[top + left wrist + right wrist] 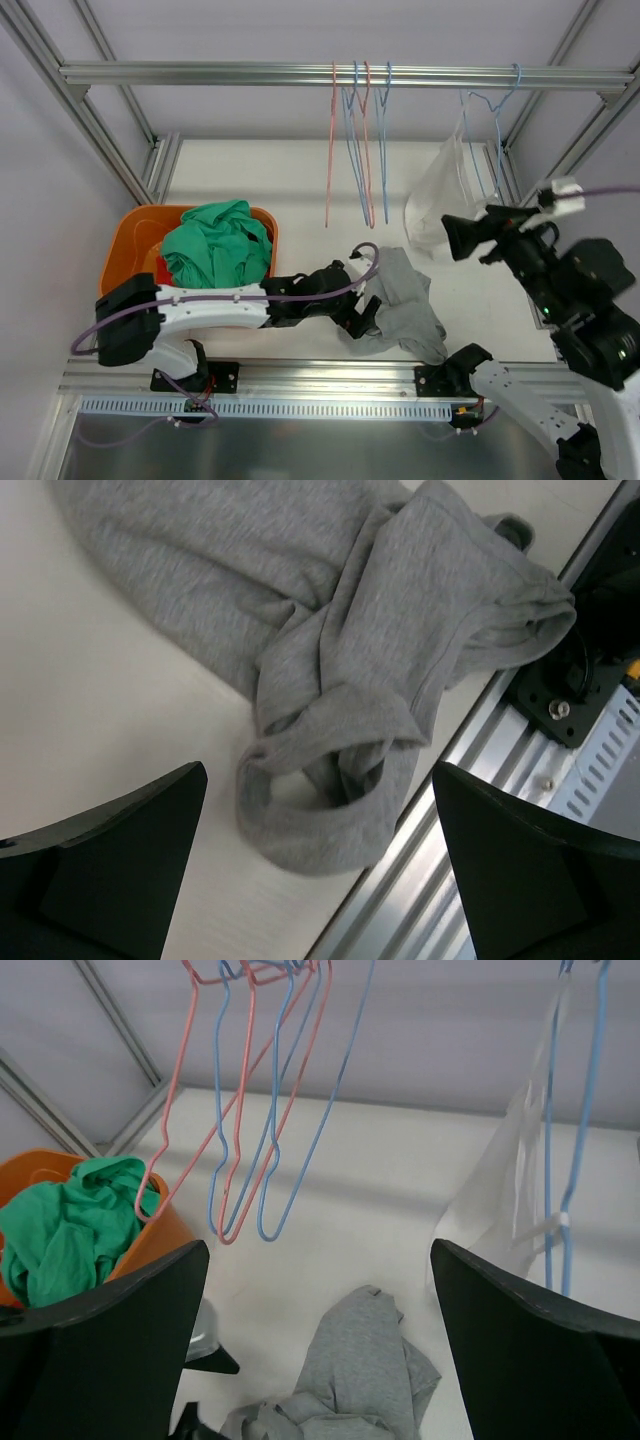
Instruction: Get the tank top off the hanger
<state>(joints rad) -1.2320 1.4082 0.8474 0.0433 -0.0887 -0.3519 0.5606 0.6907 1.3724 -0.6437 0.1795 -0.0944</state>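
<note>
One grey tank top lies crumpled on the table at the near edge, off any hanger, so I judge that part done. A thin white top hangs on a blue hanger from the far rail on the right and looks like what is left.

My left claw reaches low along the near edge, just above the grey cloth, spread wide and empty. My right claw is raised, pointing at the white top from close by, also wide apart and gripping nothing.

Bright, even overhead light, soft faint shadows, and near black jaws blurred in wrist views.
</note>
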